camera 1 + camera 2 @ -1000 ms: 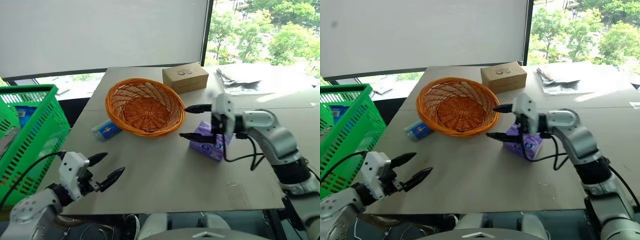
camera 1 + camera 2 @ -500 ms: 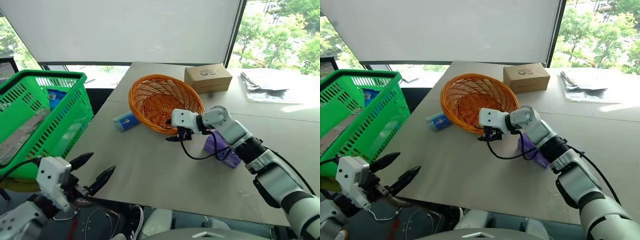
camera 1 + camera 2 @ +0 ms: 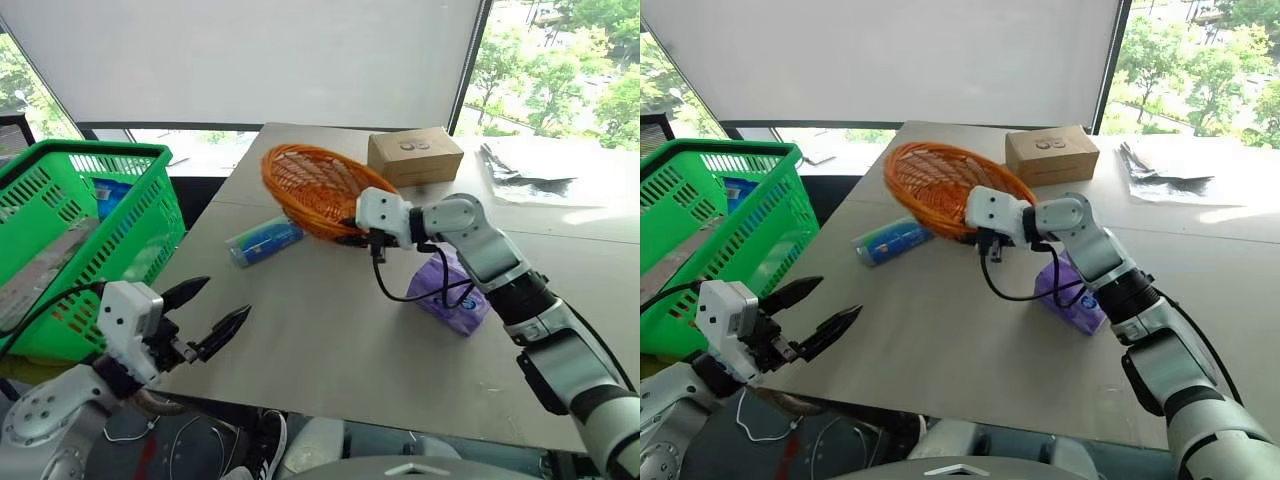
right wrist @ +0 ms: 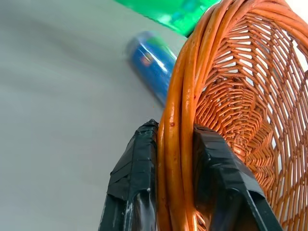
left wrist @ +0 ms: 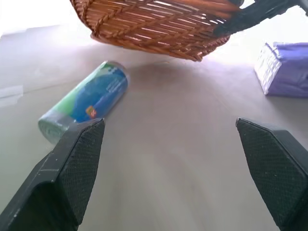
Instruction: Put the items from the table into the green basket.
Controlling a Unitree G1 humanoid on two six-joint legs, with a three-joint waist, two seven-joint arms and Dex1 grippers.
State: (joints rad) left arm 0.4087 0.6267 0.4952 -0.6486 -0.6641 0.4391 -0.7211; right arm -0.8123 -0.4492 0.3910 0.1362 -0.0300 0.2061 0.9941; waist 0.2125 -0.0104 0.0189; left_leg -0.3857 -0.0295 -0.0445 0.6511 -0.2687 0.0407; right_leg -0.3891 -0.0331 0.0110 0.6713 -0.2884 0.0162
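Now we note the right gripper [image 4: 174,144] clamped on the rim of the orange wicker basket [image 3: 312,186], one black finger on each side of the woven edge. The basket is tipped up off the table [image 3: 330,330], its open side facing up, its underside clear of the tabletop in the left wrist view.

The blue-and-clear packet [image 3: 263,241] lies on its side on the table just beside the raised basket, on the side toward the green basket [image 3: 85,240]. The purple tissue pack [image 3: 452,292] lies on the table beneath the right forearm, with the arm's black cable looped over it.

The green basket stands off the table's left edge; we see something blue inside, too unclear to name. A brown cardboard box [image 3: 415,156] sits at the table's far side.

The left gripper [image 3: 212,313] hovers near the table's near left corner, fingers spread wide, gripping nothing.
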